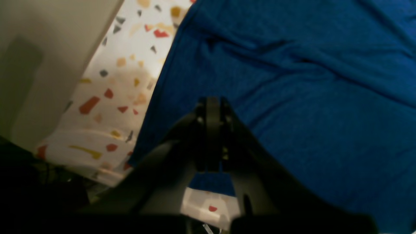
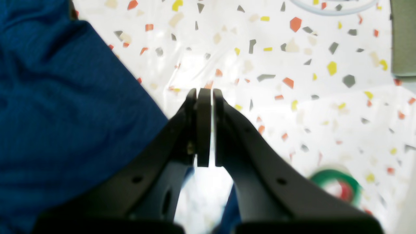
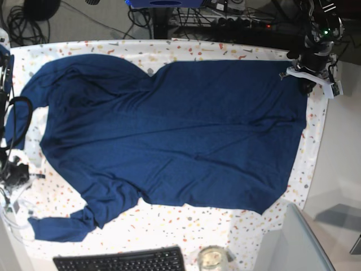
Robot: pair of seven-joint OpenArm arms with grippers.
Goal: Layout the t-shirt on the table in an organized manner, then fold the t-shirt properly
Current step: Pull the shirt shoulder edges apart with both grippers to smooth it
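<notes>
The navy t-shirt (image 3: 169, 135) lies spread flat across the table (image 3: 169, 223), with one sleeve (image 3: 59, 228) trailing toward the front left. My left gripper (image 3: 307, 84) sits at the shirt's far right corner. In the left wrist view its fingers (image 1: 213, 104) are shut and hover over the shirt (image 1: 292, 97) near its side edge; I cannot tell whether they touch the cloth. My right gripper (image 2: 204, 92) is also shut, with nothing seen between its fingers. It is over bare table (image 2: 276, 65), just left of the shirt's edge (image 2: 65, 107).
A black keyboard (image 3: 121, 261) and a glass jar (image 3: 211, 258) sit at the front edge. A grey panel (image 3: 293, 243) stands at the front right. Cables (image 3: 14, 186) lie along the left edge, and a green and red ring (image 2: 336, 185) lies near my right gripper.
</notes>
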